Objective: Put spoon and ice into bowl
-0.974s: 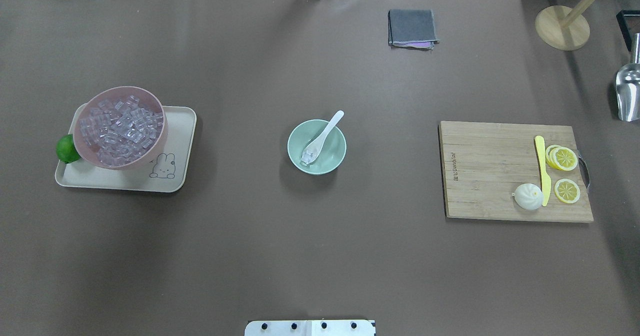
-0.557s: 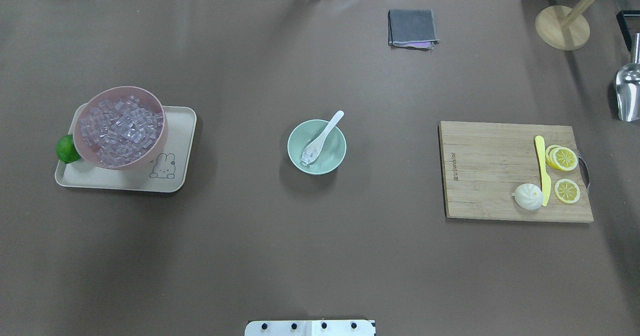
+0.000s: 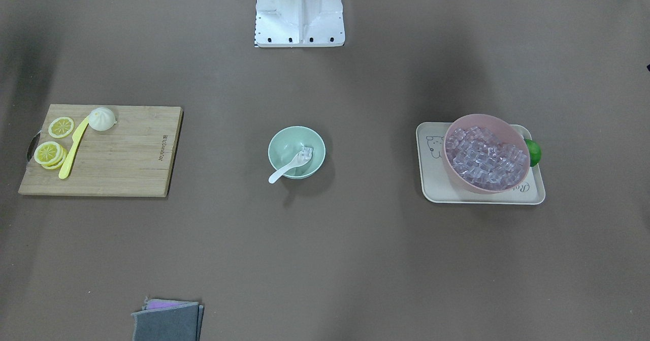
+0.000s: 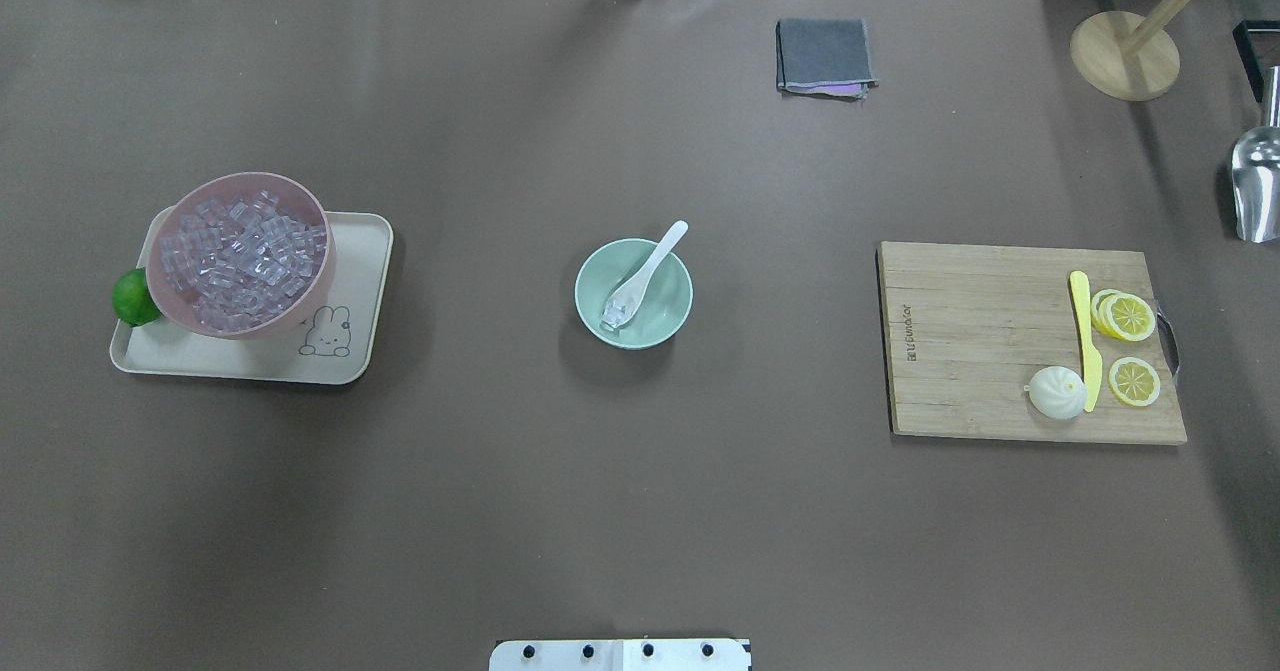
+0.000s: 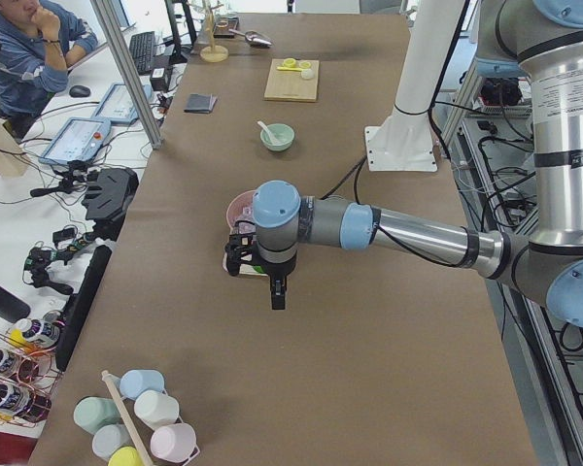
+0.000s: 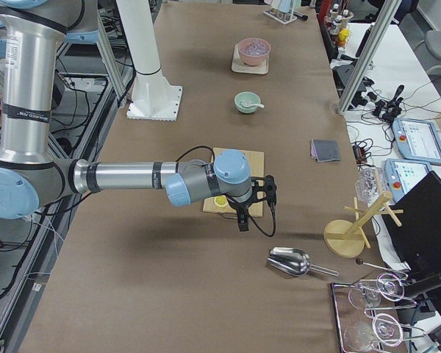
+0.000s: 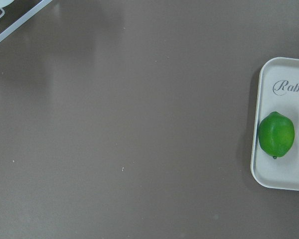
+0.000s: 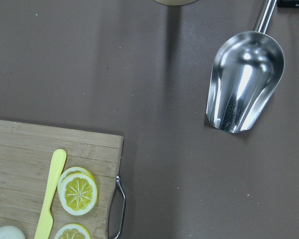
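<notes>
Change: nothing on the table [image 4: 640, 511] has moved in the last second.
Left arm [image 5: 389, 228]: parked by the tray end, well apart from the mint bowl. The left gripper [image 5: 277, 291] points down; I cannot tell its opening.
Right arm [image 6: 125, 176]: parked over the board's handle end. I cannot tell the opening of the right gripper [image 6: 242, 219] either.
Cutting board [image 4: 980, 341]: holds lemon slices, a bun and a yellow knife [image 4: 1085, 336].
Tray [image 4: 370, 281]: carries the pink bowl [image 4: 322, 269] heaped with cubes, with a lime [image 7: 276, 134] beside it.
Bowl [image 4: 660, 326]: mid-table, well apart from both.
Spoon [image 4: 650, 266]: scoop down inside the bowl, handle leaning over the rim.
Ice [image 4: 615, 311]: one cube sitting in the scoop.
Reading: task looks done, and nothing near the bowl is in the way.
</notes>
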`<state>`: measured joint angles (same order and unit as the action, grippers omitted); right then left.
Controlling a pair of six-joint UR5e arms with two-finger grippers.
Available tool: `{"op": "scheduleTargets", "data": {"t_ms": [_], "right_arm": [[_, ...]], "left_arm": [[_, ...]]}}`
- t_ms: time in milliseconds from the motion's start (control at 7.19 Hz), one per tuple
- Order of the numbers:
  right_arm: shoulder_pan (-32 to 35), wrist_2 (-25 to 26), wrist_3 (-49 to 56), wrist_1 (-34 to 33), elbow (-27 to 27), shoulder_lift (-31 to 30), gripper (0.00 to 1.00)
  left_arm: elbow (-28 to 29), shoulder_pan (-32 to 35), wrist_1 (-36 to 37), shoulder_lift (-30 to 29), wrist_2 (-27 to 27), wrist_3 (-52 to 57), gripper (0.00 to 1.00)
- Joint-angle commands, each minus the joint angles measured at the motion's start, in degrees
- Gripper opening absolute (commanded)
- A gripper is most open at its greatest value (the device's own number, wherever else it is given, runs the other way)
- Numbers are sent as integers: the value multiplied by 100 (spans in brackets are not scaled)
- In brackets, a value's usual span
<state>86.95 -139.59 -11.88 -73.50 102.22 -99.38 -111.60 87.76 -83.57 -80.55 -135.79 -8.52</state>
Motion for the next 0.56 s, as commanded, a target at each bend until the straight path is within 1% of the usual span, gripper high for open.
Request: {"op": "scheduleTargets", "data": {"t_ms": [0, 417], "right_arm": [[-3, -16, -7, -7, 17, -20, 100], [6, -16, -7, -7, 17, -46, 100]], "left_arm": [[-2, -5, -1, -4, 0, 0, 98], [-107, 13, 8, 4, -27, 9, 98]]}}
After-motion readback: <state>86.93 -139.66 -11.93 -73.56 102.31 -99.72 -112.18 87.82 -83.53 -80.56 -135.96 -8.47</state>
